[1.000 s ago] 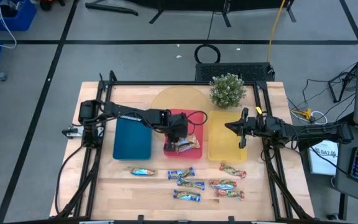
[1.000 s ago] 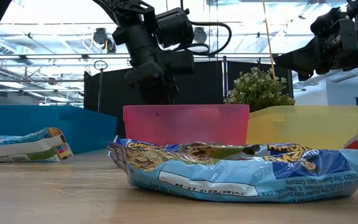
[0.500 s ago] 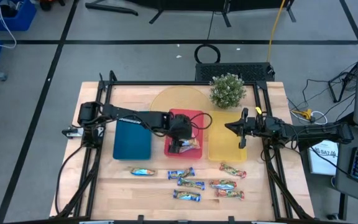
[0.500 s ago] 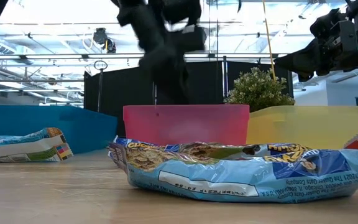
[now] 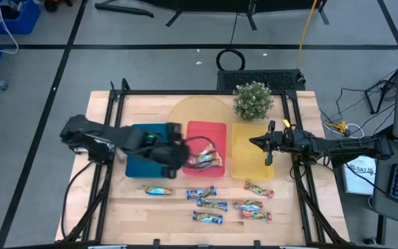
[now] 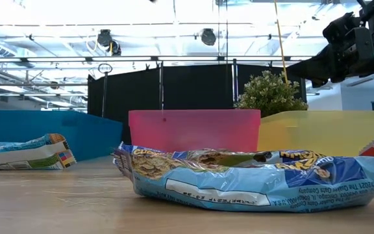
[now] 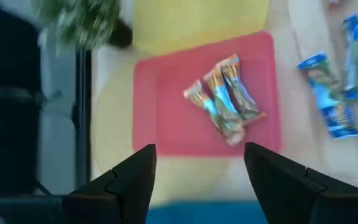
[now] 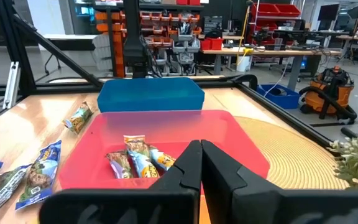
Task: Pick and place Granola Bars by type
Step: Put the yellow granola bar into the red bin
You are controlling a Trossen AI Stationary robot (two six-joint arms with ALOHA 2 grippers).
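The left gripper [image 5: 173, 153], which a second ago reached down into the red tray [image 5: 205, 129], has pulled back toward the blue tray [image 5: 141, 162] and now hangs over that tray's near right corner with its fingers [image 7: 123, 180] spread; in the low view the left arm has gone from sight

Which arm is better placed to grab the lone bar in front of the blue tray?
Probably left. The left gripper is open over the blue tray, nearest that bar. The right gripper is shut over the yellow tray.
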